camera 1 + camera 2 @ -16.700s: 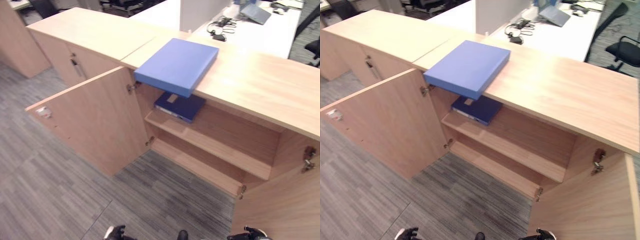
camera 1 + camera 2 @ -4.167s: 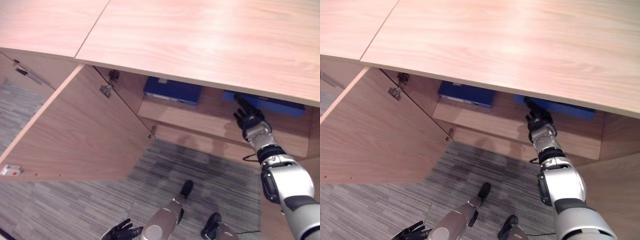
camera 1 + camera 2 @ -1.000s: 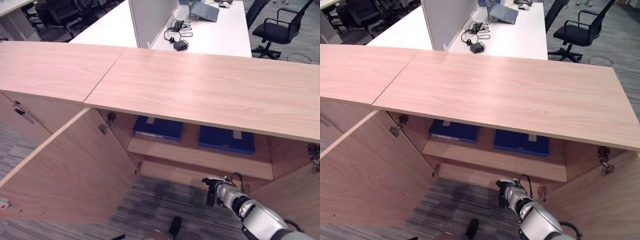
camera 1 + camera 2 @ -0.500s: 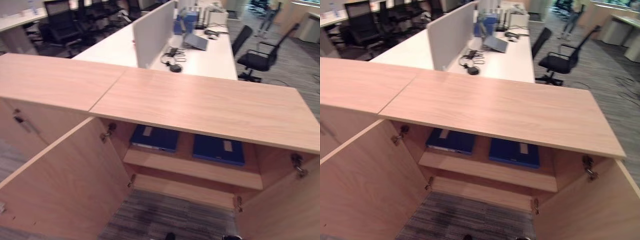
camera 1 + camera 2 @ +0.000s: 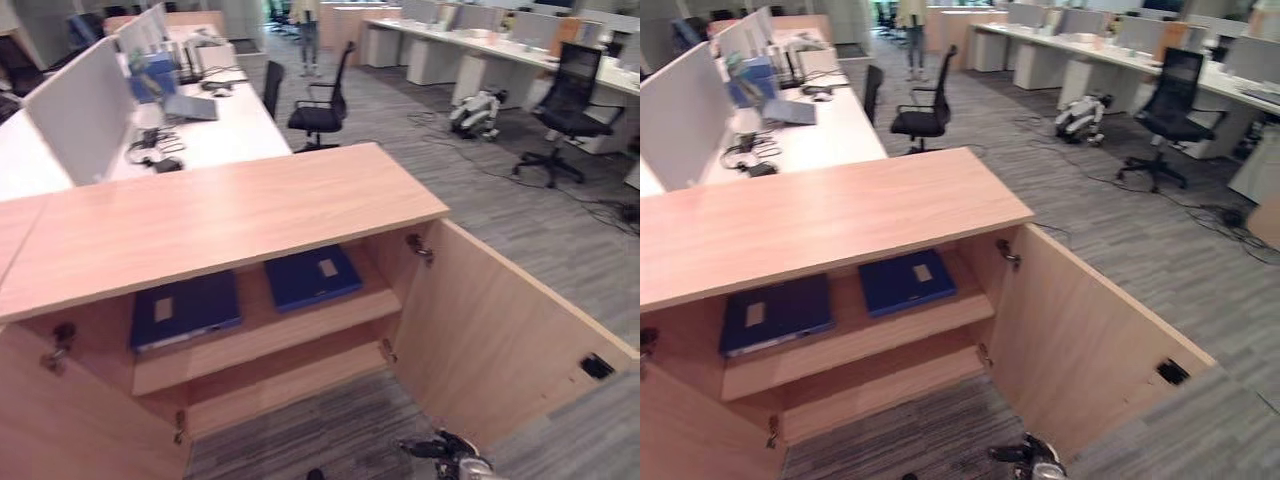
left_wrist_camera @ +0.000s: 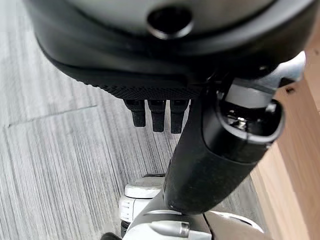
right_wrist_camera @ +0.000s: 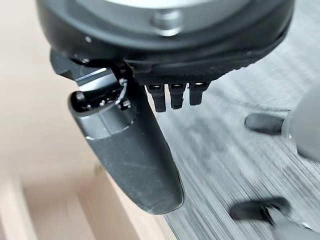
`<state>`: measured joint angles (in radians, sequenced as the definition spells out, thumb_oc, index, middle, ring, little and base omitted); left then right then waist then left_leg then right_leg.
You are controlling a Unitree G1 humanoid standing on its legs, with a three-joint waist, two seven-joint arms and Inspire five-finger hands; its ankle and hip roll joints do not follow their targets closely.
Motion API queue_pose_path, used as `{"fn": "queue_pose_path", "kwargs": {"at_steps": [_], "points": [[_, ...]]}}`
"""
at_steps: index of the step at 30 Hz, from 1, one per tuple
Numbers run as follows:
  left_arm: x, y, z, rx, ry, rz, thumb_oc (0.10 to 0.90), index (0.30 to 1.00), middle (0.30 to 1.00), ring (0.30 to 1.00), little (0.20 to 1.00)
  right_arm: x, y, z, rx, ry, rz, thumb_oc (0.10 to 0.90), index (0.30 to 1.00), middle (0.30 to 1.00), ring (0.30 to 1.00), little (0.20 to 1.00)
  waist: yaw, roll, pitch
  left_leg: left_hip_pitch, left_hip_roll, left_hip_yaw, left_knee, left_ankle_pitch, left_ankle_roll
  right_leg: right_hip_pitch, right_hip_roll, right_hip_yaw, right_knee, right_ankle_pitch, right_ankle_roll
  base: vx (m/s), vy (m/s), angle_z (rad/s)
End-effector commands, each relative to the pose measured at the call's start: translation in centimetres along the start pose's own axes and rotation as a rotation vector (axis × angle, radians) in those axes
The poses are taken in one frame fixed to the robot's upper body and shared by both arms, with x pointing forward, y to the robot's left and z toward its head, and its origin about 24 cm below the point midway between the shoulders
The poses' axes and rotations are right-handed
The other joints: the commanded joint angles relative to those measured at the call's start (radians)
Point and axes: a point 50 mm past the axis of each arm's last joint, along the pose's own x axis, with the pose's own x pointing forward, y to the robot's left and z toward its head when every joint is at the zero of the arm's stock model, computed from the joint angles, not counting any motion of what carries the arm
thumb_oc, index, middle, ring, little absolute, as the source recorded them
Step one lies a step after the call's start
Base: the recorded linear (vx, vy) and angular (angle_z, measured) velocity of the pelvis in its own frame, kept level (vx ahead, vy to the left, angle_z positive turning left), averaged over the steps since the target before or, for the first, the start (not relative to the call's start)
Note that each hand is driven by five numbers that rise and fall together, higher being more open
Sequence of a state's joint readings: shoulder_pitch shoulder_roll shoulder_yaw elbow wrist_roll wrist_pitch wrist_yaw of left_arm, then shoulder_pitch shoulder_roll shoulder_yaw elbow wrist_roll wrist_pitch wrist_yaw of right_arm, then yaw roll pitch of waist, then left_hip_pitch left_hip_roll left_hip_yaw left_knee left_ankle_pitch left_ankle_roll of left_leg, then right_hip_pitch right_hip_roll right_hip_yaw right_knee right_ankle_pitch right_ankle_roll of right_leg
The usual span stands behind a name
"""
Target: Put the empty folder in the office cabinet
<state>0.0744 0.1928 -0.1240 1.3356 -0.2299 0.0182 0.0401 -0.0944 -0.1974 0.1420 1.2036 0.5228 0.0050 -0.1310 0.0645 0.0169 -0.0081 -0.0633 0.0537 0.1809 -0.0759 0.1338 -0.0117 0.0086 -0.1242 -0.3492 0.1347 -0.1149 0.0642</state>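
Observation:
Two folders lie flat side by side on the upper shelf [image 5: 260, 340] of the open office cabinet [image 5: 210, 215]. The brighter blue folder [image 5: 312, 277] is on the right and a dark navy folder [image 5: 185, 310] on the left. My right hand [image 5: 440, 447] hangs low in front of the cabinet, well below the shelf, near the open right door [image 5: 500, 340]. Its own wrist view shows the thumb [image 7: 130, 150] straight and nothing held. My left hand [image 6: 165, 50] hangs over the carpet, thumb [image 6: 215, 150] straight, empty.
The cabinet's left door [image 5: 60, 430] stands open at the lower left. Behind the cabinet is a white desk [image 5: 215, 125] with a divider, a laptop and cables. Office chairs [image 5: 320, 95] and a small robot dog [image 5: 478, 108] stand on the carpet beyond.
The camera has swung to the right, so the whole scene has shifted left. The folders have not moved on the shelf. My right hand now shows at the bottom edge.

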Motion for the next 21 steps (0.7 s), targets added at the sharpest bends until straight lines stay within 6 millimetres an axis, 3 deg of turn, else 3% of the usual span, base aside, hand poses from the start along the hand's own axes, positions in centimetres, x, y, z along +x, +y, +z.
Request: {"fn": "queue_pose_path", "kwargs": {"at_steps": [1,2,4,8,12,15,16,17,18,21], "points": [[0.0,-2.9,1.8,-0.002,-0.036,-0.078,0.8,0.9,0.9,0.9,0.9,0.1,1.6,6.3,0.161,-0.208,0.061,0.8,0.9,0.9,0.9,0.9,-0.006,-0.021,0.022,0.076,-0.051,-0.002,-0.011,-0.136,0.019,0.047,0.028,0.032,-0.133,0.06,0.031,0.01,-0.129,-0.58],[0.0,-3.0,1.9,-0.004,-0.038,-0.083,0.8,0.9,0.9,0.9,0.9,0.1,0.5,6.1,0.214,-0.205,0.018,0.8,0.9,0.9,0.9,0.9,-0.029,-0.024,0.018,0.084,-0.041,0.022,-0.011,-0.138,0.015,0.046,0.042,0.063,-0.145,0.067,0.03,0.01,-0.065,-0.6],[0.0,-3.1,2.0,-0.004,-0.038,-0.083,0.8,0.9,0.9,0.9,0.9,0.1,0.0,5.8,0.229,-0.198,-0.001,0.8,0.9,0.9,0.9,0.9,-0.037,-0.025,0.016,0.089,-0.035,0.033,-0.011,-0.14,0.014,0.047,0.049,0.073,-0.149,0.067,0.028,0.02,-0.074,-0.54],[0.1,-2.9,2.0,0.018,-0.033,-0.069,0.8,0.9,0.9,0.9,0.9,0.2,-3.0,4.5,0.272,-0.166,-0.102,0.8,0.9,0.9,0.9,0.9,-0.083,-0.032,0.011,0.113,-0.011,0.079,-0.004,-0.147,0.004,0.052,0.069,0.123,-0.154,0.067,0.02,0.05,-0.099,-0.39],[0.1,-2.7,1.8,0.034,-0.02,-0.055,0.8,0.9,0.9,0.9,0.9,-0.1,-4.7,4.9,0.34,-0.201,-0.142,0.8,0.9,0.9,0.9,0.9,-0.108,-0.032,0.013,0.125,0.003,0.104,0.007,-0.151,-0.002,0.05,0.082,0.15,-0.156,0.067,0.016,0.04,-0.098,-0.3],[0.1,-2.5,1.6,0.047,-0.012,-0.044,0.8,0.9,0.9,0.9,0.9,-0.6,-7.2,6.9,0.425,-0.305,-0.198,0.8,0.9,0.9,0.9,0.9,-0.136,-0.029,0.016,0.126,0.024,0.128,0.039,-0.163,-0.013,0.055,0.095,0.175,-0.162,0.062,0.01,0.02,-0.133,-0.33],[0.1,-2.4,1.9,0.042,-0.014,-0.037,0.8,0.9,0.9,0.9,0.9,-1.0,-8.0,8.8,0.425,-0.371,-0.211,0.8,0.9,0.9,0.9,0.9,-0.143,-0.028,0.023,0.114,0.033,0.125,0.068,-0.166,-0.017,0.054,0.099,0.185,-0.159,0.059,0.003,-0.01,-0.091,-0.2],[0.1,-2.4,1.9,0.042,-0.015,-0.038,0.8,0.9,0.9,0.9,0.9,-1.0,-8.0,8.8,0.425,-0.372,-0.211,0.8,0.9,0.9,0.9,0.9,-0.143,-0.028,0.023,0.113,0.034,0.125,0.07,-0.166,-0.017,0.054,0.099,0.185,-0.159,0.059,0.003,-0.04,-0.1,-0.19],[0.1,-2.3,2.1,0.032,-0.019,-0.034,0.8,0.9,0.9,0.9,0.9,-1.3,-8.1,10.4,0.403,-0.414,-0.206,0.8,0.9,0.9,0.9,0.9,-0.14,-0.033,0.033,0.097,0.035,0.106,0.103,-0.171,-0.018,0.048,0.099,0.197,-0.151,0.059,-0.003,-0.07,-0.081,-0.16],[0.1,-2.1,2.5,-0.039,-0.024,-0.028,0.8,0.9,0.9,0.9,0.9,-2.2,-5.4,15.8,0.231,-0.562,-0.122,0.8,0.9,0.9,0.9,0.9,-0.097,-0.045,0.066,0.04,-0.027,-0.104,0.18,-0.222,-0.003,-0.002,0.119,0.265,-0.103,0.051,-0.021,-0.09,-0.097,-0.63]]}}
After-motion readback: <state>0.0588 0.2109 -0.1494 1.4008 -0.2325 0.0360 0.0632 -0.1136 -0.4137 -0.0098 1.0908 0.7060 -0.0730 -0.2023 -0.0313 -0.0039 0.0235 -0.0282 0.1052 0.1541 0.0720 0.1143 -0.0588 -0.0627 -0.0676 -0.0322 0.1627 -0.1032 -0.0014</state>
